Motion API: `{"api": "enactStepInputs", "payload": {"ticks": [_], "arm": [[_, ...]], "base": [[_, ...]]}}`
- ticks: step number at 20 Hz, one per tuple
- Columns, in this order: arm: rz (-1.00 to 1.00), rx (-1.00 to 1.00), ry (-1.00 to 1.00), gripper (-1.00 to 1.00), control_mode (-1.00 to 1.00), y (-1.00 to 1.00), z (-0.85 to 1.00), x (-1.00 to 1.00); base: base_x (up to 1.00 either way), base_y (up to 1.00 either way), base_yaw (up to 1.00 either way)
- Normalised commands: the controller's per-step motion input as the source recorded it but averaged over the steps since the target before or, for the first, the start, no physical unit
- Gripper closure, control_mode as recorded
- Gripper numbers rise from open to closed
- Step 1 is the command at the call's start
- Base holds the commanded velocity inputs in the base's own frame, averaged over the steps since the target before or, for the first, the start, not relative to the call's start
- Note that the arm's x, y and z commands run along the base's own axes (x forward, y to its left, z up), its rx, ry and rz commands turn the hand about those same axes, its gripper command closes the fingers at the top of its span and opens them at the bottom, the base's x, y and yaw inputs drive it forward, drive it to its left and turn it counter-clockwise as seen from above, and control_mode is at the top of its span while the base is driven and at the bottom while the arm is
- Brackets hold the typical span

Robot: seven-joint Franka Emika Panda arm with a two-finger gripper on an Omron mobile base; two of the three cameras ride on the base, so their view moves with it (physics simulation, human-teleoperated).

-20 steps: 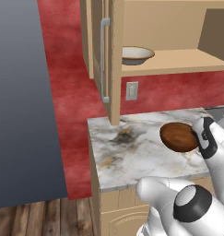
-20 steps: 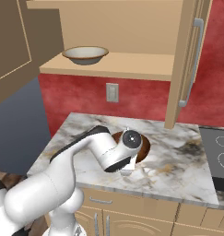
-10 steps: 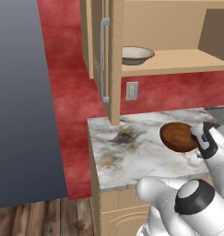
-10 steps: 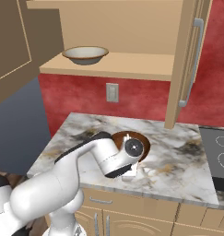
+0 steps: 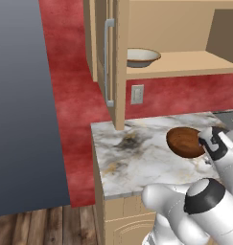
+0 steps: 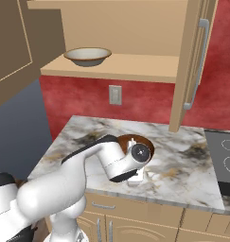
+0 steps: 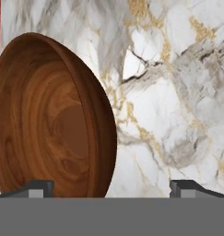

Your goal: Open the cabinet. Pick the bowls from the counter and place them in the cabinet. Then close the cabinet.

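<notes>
Two bowls: cream one point(image 6: 87, 56) on the cabinet point(image 6: 135, 66) shelf; glossy brown one point(image 7: 53, 120) on veined marble counter point(image 7: 178, 92), its rim seemingly between the gripper's point(image 7: 111, 186) spread fingers.

- Brown bowl point(image 6: 135, 142): near side hidden behind the arm's wrist in right base view; we see the far rim, right side and part of the inside.
- Hand view: bowl's left cut by frame edge, bottom hidden by the gripper.
- Cabinet point(image 5: 185, 28): top cut off in both base views.
- Stovetop point(image 6: 223, 163): right part out of frame.
</notes>
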Motion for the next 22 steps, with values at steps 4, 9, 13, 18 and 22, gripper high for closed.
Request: {"api": "enactStepInputs", "payload": {"ticks": [4,9,13,18,22], "arm": [[0.02,0.00,0.00,-1.00,-1.00,-0.08,-0.10,0.15],[0.01,0.00,0.00,-1.00,-1.00,-0.03,-0.20,0.11],[0.00,0.00,0.00,-1.00,-1.00,0.00,-0.10,0.08],[0.00,0.00,0.01,-1.00,-1.00,0.00,0.00,0.10],[0.00,0.00,0.03,-1.00,-1.00,0.00,-0.07,0.09]], "base": [[0.00,0.00,0.00],[0.00,0.00,0.00],[0.00,0.00,0.00],[0.00,0.00,0.00],[0.00,0.00,0.00]]}}
